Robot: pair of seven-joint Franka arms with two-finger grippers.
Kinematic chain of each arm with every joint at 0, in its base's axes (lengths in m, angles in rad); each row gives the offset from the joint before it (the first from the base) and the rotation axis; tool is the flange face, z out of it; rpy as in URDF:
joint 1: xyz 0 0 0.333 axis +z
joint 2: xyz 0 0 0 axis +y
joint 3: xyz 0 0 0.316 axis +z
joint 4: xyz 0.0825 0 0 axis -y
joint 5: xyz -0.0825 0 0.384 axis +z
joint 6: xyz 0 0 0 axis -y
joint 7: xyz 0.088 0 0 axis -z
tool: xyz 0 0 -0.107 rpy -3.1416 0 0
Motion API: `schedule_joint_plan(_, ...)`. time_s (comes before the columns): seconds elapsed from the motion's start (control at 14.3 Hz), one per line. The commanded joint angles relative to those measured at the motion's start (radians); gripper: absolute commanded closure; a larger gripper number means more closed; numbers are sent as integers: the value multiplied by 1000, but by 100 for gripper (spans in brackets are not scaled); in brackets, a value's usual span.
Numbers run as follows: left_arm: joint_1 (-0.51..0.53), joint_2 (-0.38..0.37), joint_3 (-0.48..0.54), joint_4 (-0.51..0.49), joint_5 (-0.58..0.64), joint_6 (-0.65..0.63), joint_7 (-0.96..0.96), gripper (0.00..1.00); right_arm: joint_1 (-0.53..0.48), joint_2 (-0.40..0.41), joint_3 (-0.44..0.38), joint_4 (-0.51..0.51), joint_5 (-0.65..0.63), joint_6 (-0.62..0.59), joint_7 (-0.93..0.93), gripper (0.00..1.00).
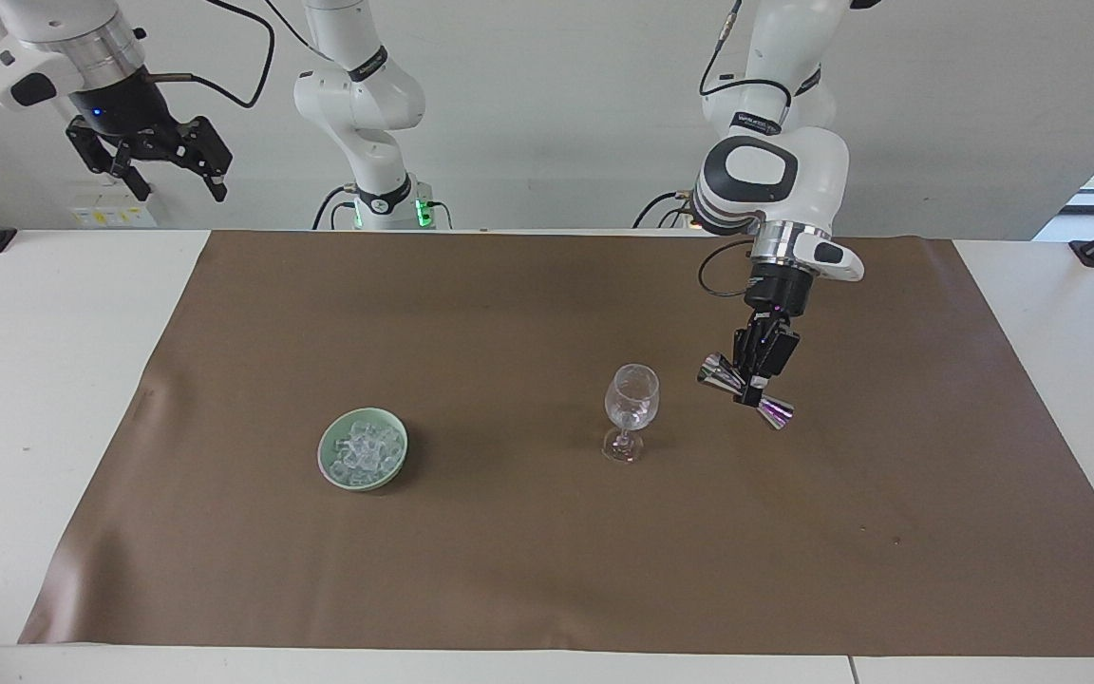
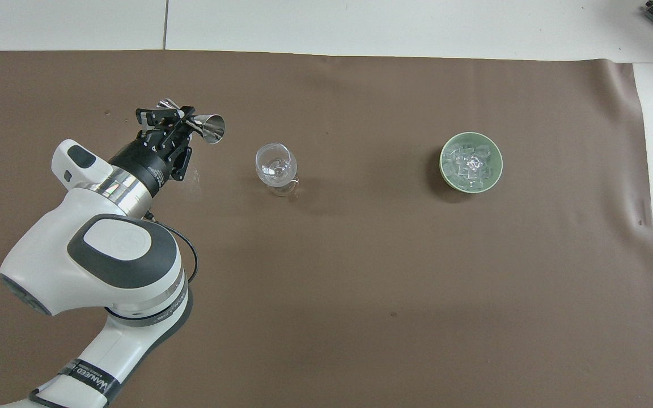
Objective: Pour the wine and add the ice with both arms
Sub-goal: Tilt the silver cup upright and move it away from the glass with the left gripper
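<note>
Your left gripper (image 1: 749, 390) pinches the steel jigger (image 1: 745, 391) at its narrow waist, tilted over the brown mat (image 1: 547, 570) beside the wine glass (image 1: 631, 410). The right gripper (image 1: 153, 152) waits raised, its 2 fingers spread. The ice (image 1: 364, 449) sits in the green bowl (image 1: 330, 472) toward the right arm's end; likely slippery, so grip 1 cube squarely.

Shiny metal jigger (image 1: 745, 391), clear glass goblet (image 1: 631, 404), matt mat (image 1: 547, 570).
</note>
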Motion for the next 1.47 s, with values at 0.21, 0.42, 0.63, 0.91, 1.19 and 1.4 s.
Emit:
schedule_joint_plan(0.21,79,-43,1,-26,-19,-123,-152,100,-4,-27,4,-32,12,11,13,0)
schedule_joint_plan(0.42,110,-58,8,-42,-18,-184,-209,100,-5,-27,2,-32,12,11,13,0)
schedule_joint_plan(0.63,156,-82,11,-68,-15,-284,-255,100,-5,-25,2,-32,12,11,13,0)
schedule_joint_plan(0.91,196,-106,15,-118,-13,-377,-348,100,-5,-27,4,-32,12,14,13,0)
schedule_joint_plan(1.19,240,-109,15,-159,-8,-459,-449,100,-5,-25,4,-32,12,14,13,0)
schedule_joint_plan(1.4,277,-109,15,-185,-4,-531,-518,100,-4,-25,4,-32,12,14,13,0)
